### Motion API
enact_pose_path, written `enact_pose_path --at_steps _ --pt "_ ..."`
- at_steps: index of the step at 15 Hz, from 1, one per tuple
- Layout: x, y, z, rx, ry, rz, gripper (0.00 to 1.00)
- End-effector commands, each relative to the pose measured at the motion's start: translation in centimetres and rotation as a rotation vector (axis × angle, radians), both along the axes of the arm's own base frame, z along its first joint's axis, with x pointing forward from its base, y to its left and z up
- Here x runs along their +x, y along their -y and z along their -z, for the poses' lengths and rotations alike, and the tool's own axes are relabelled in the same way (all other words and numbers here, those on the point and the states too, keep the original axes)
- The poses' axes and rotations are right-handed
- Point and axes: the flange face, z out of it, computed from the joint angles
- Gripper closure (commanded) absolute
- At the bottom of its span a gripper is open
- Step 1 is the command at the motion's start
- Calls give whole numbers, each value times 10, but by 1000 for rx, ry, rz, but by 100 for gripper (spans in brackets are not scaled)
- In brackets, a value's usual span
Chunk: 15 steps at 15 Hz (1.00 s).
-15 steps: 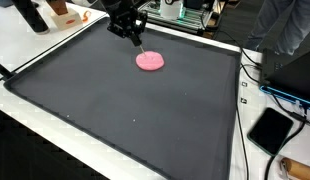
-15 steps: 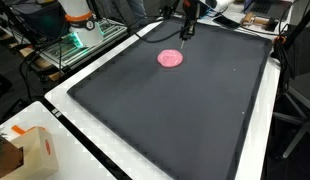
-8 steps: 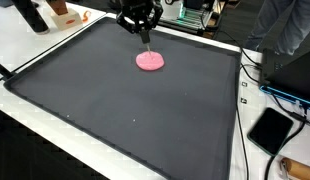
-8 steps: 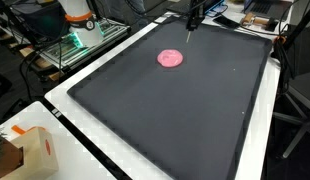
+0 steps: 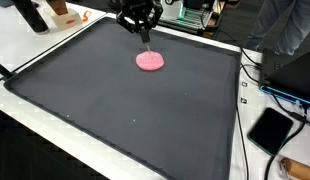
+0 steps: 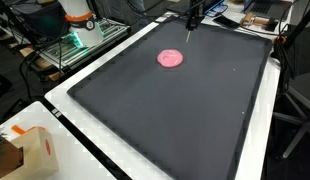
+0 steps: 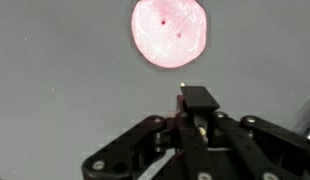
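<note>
The pink disc point(image 5: 150, 61) lies flat on the dark mat point(image 5: 115, 115), near its far edge; the gripper point(image 5: 146, 36) hangs just above it, jaws clenched on a thin stick; the disc seems light, thin and soft, best pinched at its rim.

The dark mat point(image 5: 125, 110) is bare except for the flat pink disc point(image 5: 150, 61) near its far side, so there is low passage to the near, left and right of it. Beyond the far edge stand equipment racks point(image 5: 190, 12) and what may be a dark bottle point(image 5: 31, 15). In an exterior view, cables point(image 5: 257, 75) and a black tablet point(image 5: 271, 129) crowd the right border.
</note>
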Motion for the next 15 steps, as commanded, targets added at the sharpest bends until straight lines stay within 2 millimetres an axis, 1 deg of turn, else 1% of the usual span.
enact_pose_path --at_steps 1,3,6,8,12,15 --pt "0 0 -1 0 -1 0 97" --pt "-2 -14 1 -72 -35 8 97" --pt "-8 -39 8 -208 -35 23 97" --pt "-14 -60 14 -289 -19 31 97" --pt "-24 -100 24 -396 12 50 97" --pt "-30 -124 29 -479 61 89 97"
